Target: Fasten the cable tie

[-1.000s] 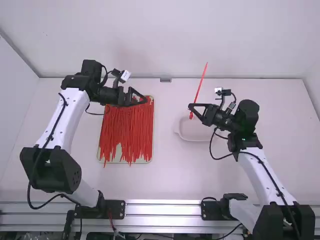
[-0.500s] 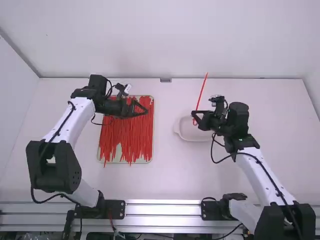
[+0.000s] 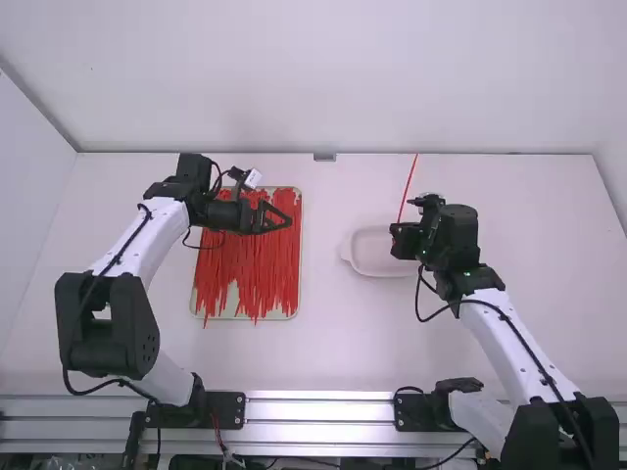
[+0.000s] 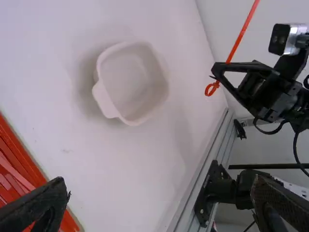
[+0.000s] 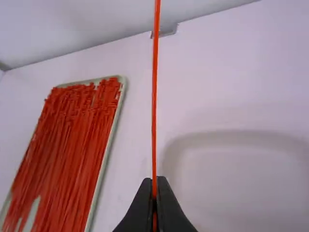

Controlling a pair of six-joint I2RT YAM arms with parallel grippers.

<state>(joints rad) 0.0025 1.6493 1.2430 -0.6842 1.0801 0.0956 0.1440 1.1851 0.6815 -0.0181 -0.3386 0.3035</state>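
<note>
The right hand (image 3: 400,238) pinches a thin red plastic cable tie (image 3: 408,191) near its lower end. The strap stands upright beside the right of a shallow white plastic dish (image 3: 367,257) on the white counter (image 3: 343,323), probably so it can drop in. The left wrist view reveals a small closed loop below those fingers, which the right wrist view hides, so fastening looks done. The left hand (image 3: 279,217) is spread and empty over the flat tray of loose red ties (image 3: 245,264) at the left, likely for the next.
</note>
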